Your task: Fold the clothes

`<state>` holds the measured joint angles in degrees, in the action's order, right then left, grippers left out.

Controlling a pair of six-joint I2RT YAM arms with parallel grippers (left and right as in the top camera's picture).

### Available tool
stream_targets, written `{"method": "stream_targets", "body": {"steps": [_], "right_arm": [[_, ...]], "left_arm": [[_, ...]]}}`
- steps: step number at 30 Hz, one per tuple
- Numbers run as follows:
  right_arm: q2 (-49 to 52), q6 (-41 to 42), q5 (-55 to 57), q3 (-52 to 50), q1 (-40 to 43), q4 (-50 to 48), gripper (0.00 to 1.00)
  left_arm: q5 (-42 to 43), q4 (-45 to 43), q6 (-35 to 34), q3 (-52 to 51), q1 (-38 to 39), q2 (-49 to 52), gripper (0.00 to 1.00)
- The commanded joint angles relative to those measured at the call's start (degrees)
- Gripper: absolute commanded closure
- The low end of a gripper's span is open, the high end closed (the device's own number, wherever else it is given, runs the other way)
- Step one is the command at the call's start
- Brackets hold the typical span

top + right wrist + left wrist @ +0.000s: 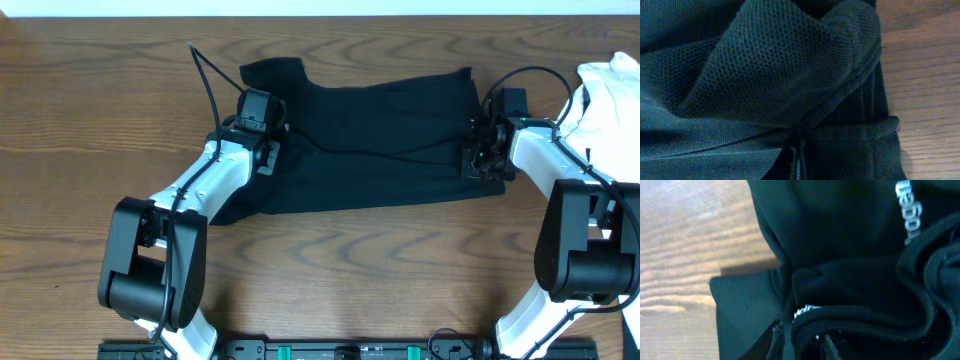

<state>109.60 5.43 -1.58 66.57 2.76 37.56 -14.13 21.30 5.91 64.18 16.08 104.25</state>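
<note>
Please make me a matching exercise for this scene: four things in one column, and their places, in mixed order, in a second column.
Things:
1. black T-shirt
2. white garment
3. left claw
4. right claw

Places:
a. pinching the shirt's right edge
b. far right corner of the wooden table
c. spread across the table's middle
d. on the shirt's left part

Pairs: 1-c, 2-b, 3-d, 4-a
</note>
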Motion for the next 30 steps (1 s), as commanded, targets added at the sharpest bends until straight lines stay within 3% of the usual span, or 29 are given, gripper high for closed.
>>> {"method": "stream_targets", "body": {"steps": [1,17,27,30], "right_arm": [[2.08,0.26,3.26,-1.81,1.36,-0.09,0.96],[2.08,0.26,3.26,-1.81,1.36,-0.52,0.97],[2.08,0.28,3.23,-1.81,1.36,-0.76,0.96],[2.08,0.28,3.23,-1.81,1.36,-0.72,0.96]], "left_arm": [[-2.03,-1.77,0.09,-0.17,-0.04,0.44,0.74],[-2.01,-13.18,-0.79,-0.07,-0.76,0.44,0.73],[1.84,4.11,-4.44,2.16,-1.16,-5.05,0.73],[1.99,6.36,-1.73,1.88,-1.16,-4.7,0.62]]}}
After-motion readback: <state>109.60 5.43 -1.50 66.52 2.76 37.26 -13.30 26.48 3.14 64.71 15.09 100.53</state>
